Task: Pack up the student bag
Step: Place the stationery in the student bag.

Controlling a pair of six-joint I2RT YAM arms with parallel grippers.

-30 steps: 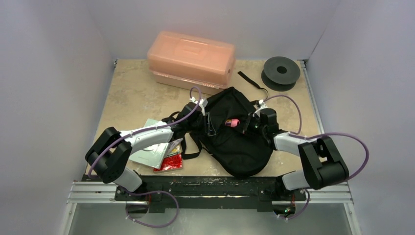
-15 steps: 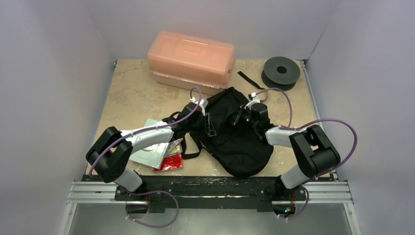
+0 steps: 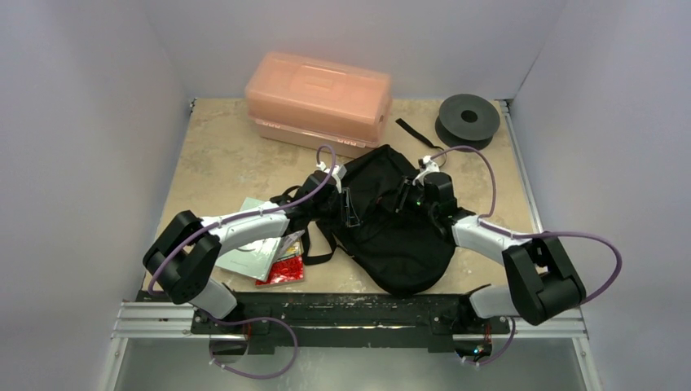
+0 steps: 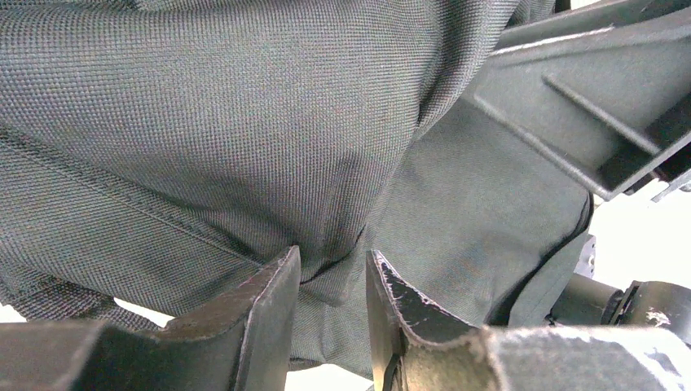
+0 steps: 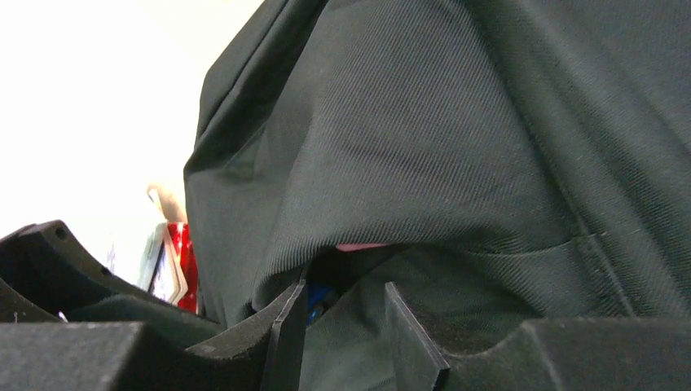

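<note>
Since a second ago my right tool point(image 3: 405, 195) has slid in toward the mouth of the backpack point(image 3: 399, 252). That elbow has swung out toward the right edge of the tabletop. The pink thing that showed in the opening from above is covered now, and the left arm hasn't budged.

The backpack lies in the middle of the tabletop, a bit nearer the near edge, with its top pointing at the far edge. My left tool point(image 4: 332, 265) is slightly open at a fold of the cloth on the bag's left side, which I reckon is propping the mouth open. The right tool sits right at the lip of the opening with the jaws only slightly apart. Honestly I can't tell if it's nipping cloth or empty. Its wrist view shows a sliver of pink point(image 5: 358, 245) under the flap.

My guess is the item's basically in, so the job now is getting out clean. I'd keep the left tool steady and lifted, since this cloth will sag shut otherwise. I'd back the right tool straight out so it doesn't snag the flap, then go for the packets point(image 3: 281, 265) near the near-left corner.
</note>
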